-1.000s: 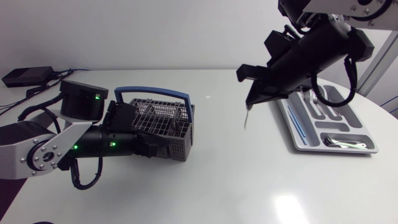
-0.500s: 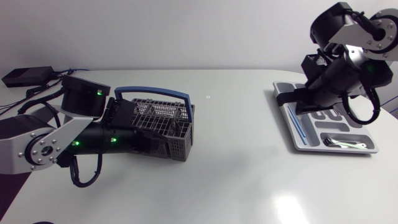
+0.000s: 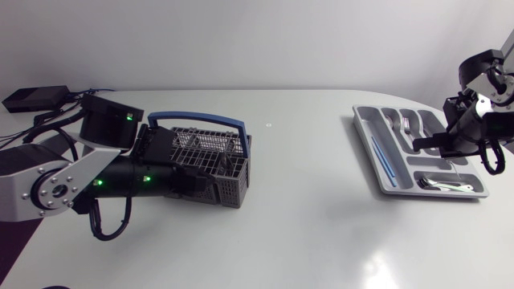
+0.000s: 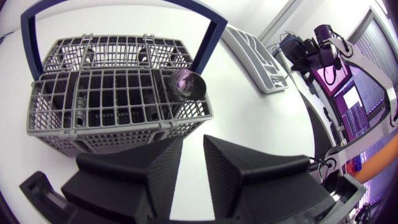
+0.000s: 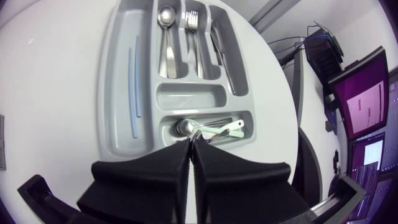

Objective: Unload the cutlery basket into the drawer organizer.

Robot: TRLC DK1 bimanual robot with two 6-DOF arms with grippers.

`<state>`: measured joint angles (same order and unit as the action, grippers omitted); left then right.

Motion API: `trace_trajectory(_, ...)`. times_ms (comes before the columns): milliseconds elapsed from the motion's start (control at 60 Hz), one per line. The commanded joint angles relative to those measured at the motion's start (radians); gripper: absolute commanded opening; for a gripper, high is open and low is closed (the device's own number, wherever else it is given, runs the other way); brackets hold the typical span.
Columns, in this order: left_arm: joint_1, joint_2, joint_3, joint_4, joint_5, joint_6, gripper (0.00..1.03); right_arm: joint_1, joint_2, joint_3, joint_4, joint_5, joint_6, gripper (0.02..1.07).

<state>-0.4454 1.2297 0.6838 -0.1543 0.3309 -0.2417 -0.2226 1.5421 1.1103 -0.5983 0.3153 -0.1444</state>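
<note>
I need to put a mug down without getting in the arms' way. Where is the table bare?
The widest bare stretch of white table lies between the grey mesh cutlery basket with blue handle and the grey plastic drawer organizer. Crowded: the left gripper at the basket, the right gripper over the organizer.

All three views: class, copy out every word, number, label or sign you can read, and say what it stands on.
None can be read.
Grey wire cutlery basket with a blue handle, grey plastic drawer organizer: no print shows.
Small mark on the white table: too small to read.
</note>
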Motion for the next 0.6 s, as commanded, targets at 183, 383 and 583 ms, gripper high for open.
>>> trace_trajectory(183, -0.016, -0.029, 0.04, -0.034, -0.023, -0.021, 0.28, -0.116, 0.158, 0.006, 0.109, 0.028, -0.067, 0.08)
trace_trajectory(383, -0.021, -0.029, 0.051, -0.042, -0.029, -0.03, 0.28, -0.136, 0.24, 0.02, 0.158, 0.042, -0.073, 0.16)
trace_trajectory(583, -0.026, -0.032, 0.059, -0.064, -0.039, -0.036, 0.28, -0.118, 0.254, 0.008, 0.164, 0.044, -0.057, 0.62)
